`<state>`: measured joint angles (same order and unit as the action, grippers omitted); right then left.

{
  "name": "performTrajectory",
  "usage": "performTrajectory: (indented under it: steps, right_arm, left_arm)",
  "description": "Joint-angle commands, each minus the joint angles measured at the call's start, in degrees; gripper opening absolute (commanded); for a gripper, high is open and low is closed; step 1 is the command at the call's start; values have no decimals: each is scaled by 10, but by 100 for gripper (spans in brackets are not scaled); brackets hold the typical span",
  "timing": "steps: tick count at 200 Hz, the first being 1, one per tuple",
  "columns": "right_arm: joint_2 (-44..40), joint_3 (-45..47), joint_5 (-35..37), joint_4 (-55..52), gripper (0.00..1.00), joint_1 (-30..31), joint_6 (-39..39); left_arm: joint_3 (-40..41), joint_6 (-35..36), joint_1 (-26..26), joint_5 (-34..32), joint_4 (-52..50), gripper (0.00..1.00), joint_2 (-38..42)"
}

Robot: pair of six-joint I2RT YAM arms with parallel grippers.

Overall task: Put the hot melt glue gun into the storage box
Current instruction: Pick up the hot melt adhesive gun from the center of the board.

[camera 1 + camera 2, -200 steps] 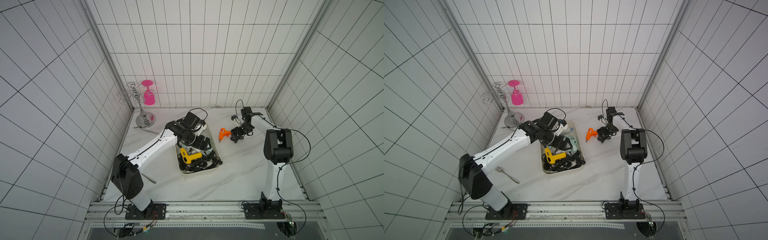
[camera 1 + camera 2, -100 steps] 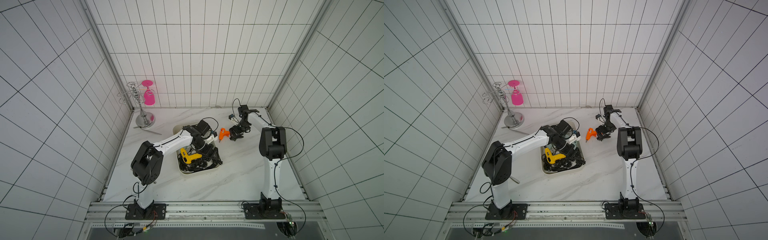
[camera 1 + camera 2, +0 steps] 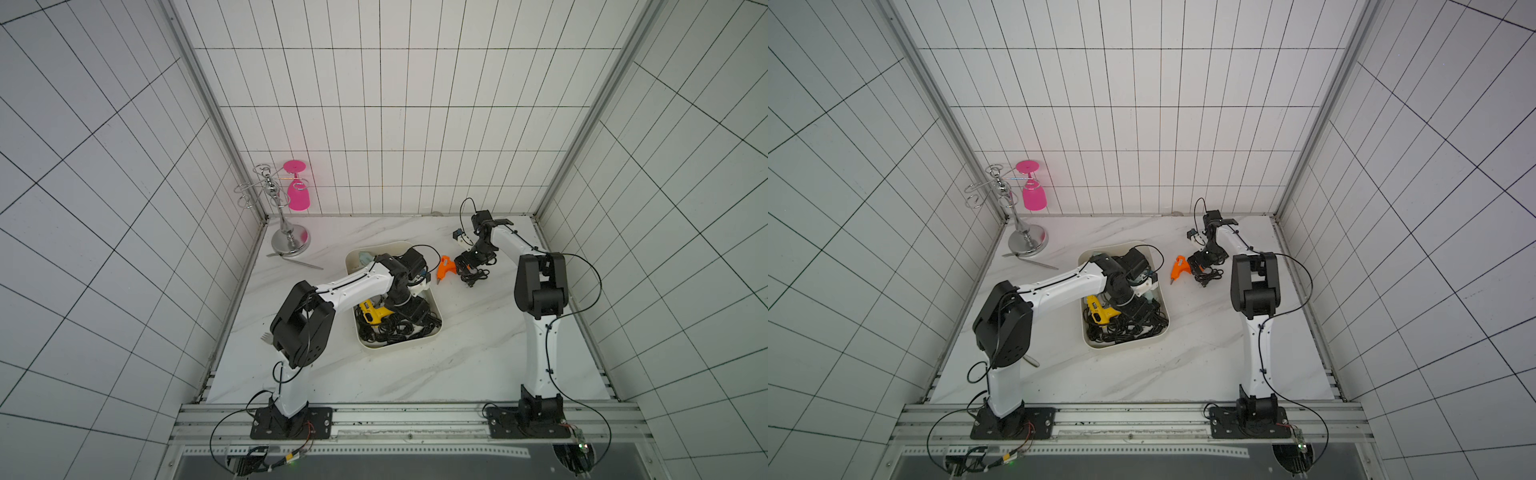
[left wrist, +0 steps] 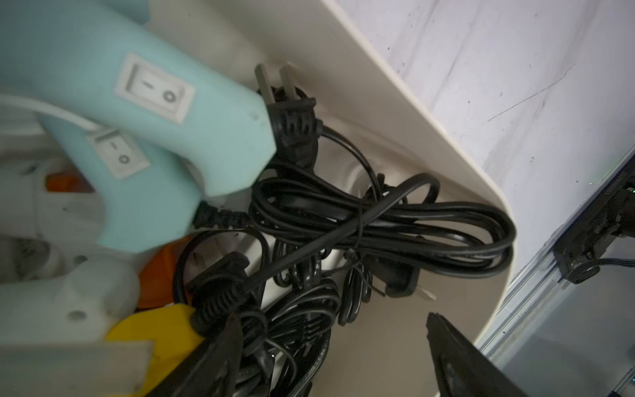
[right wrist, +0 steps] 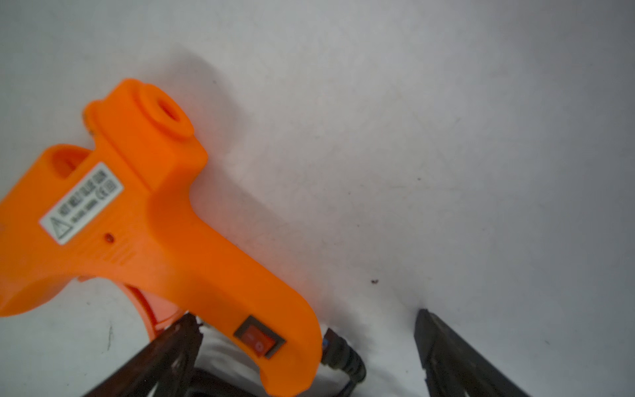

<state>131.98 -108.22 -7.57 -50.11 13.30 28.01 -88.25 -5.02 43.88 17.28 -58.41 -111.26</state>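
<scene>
You're at the pick-up step. The orange gun (image 3: 445,266) lies on the tabletop (image 3: 469,353) just beside the box (image 3: 401,346), on its right and outside it. Your right jaws stand released, straddling the butt of the handle by the switch. One sits close against the trigger side and the other is well clear over bare tabletop.

Next, I judge, you need to centre on the handle, clench, lift above the rim and carry the gun across. Watch its bundled cord (image 3: 473,279), which could drag or catch on the rim.

Your left jaws are down inside the box, spread over the black cords (image 4: 378,220) and grasping nothing I can see. That arm lies across the box, so clear it first. The box is crowded with blue guns (image 4: 154,113), a yellow gun (image 3: 374,316) and cords, and little bare floor shows. The tabletop between gun and box is open.
</scene>
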Motion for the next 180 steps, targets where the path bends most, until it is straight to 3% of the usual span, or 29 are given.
performTrajectory:
  steps: [1, 73, 95, 117, 149, 180]
  right_arm:
    - [24, -5, -28, -18, 94, 23, -15]
    - [-13, 64, 8, -9, 74, 66, -57]
    - [-9, 69, 21, -9, 49, 80, -73]
    - [-5, 79, 37, -7, 39, 90, -87]
    - [-16, 96, 62, -6, 30, 90, -126]
    - [-56, 99, 52, -20, 30, 75, -182]
  left_arm:
    - [-24, 6, -6, -47, -17, 86, 25]
    - [-49, 4, -28, -116, 29, 91, 128]
    - [-40, -3, -45, -124, 41, 91, 143]
    - [-35, -8, -55, -128, 41, 92, 148]
    - [-31, -9, -60, -136, 41, 92, 148]
    - [-14, -29, -80, -124, 70, 95, 165]
